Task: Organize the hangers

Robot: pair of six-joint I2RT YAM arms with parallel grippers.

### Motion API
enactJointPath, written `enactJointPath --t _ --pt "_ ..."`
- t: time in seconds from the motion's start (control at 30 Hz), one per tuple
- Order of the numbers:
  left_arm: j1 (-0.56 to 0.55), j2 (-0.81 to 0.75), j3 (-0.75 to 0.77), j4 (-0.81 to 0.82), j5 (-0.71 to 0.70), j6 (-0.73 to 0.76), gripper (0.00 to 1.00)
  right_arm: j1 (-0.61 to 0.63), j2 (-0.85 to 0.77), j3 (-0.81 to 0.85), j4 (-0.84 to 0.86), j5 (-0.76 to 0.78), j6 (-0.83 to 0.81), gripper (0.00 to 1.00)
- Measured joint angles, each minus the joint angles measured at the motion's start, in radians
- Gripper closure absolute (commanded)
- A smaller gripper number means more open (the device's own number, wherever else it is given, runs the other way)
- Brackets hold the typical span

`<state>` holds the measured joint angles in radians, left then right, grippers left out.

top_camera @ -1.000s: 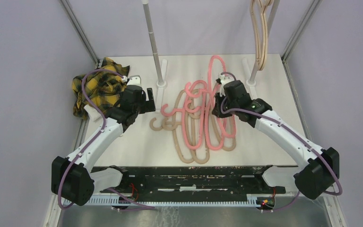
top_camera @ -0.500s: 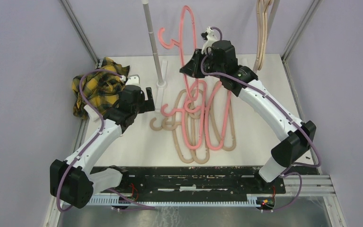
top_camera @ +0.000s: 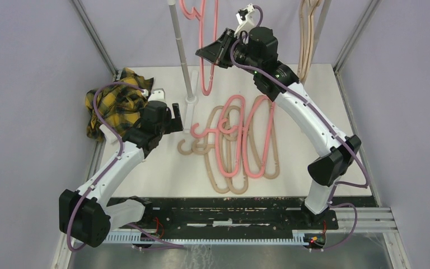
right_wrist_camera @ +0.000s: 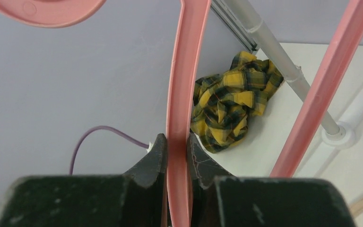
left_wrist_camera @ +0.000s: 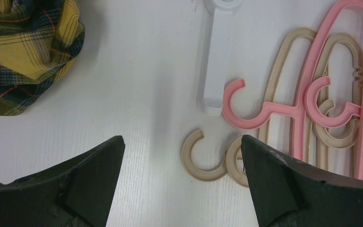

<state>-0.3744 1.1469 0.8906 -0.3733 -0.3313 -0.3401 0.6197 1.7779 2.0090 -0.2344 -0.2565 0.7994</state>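
Note:
A pile of pink and beige hangers (top_camera: pixel 241 143) lies on the white table (top_camera: pixel 162 168); their hooks (left_wrist_camera: pixel 203 161) show in the left wrist view. My right gripper (top_camera: pixel 206 53) is raised high at the back, shut on the bar of one pink hanger (top_camera: pixel 205 73), which reaches above and below it. The right wrist view shows that pink hanger (right_wrist_camera: pixel 182 85) pinched between the fingers of the right gripper (right_wrist_camera: pixel 177 142). Beige hangers (top_camera: pixel 307 45) hang at the back right. My left gripper (top_camera: pixel 176 119) hovers open left of the pile, with nothing in the left gripper (left_wrist_camera: pixel 182 142).
A yellow-black plaid cloth (top_camera: pixel 115 103) lies crumpled at the back left corner. A white rack pole (top_camera: pixel 180 50) rises from a foot (top_camera: pixel 190 101) just left of the lifted hanger. A second pole (top_camera: pixel 320 28) stands at the back right. Metal frame posts flank the table.
My right arm has lifted the pink hanger off the pile and carried it up and leftward toward the top of the rack. The left arm has not moved.

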Motion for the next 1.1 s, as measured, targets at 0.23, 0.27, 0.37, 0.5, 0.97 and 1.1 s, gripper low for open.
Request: enactJointPath --t 0.23,0.27,0.37,0.5,0.97,1.1 --pt "0.0 -0.005 0.0 0.0 -0.008 0.0 0.01 0.001 0.136 0.127 0.02 0.042 0.127 0.93" --pt "0.0 -0.007 0.0 0.0 -0.008 0.0 0.01 0.001 0.154 0.14 0.023 0.05 0.146 0.93" --pt "0.0 -0.011 0.0 0.0 -0.008 0.0 0.01 0.002 0.197 0.168 0.024 0.077 0.188 0.93" --pt "0.0 -0.012 0.0 -0.001 -0.008 0.0 0.01 0.002 0.237 0.204 0.026 0.106 0.229 0.93" --pt "0.0 -0.015 0.0 -0.015 -0.008 0.0 0.01 0.002 0.372 0.413 0.001 0.164 0.308 0.9" --pt "0.0 -0.017 0.0 -0.015 -0.009 0.0 0.01 0.002 0.411 0.443 -0.024 0.164 0.324 0.89"
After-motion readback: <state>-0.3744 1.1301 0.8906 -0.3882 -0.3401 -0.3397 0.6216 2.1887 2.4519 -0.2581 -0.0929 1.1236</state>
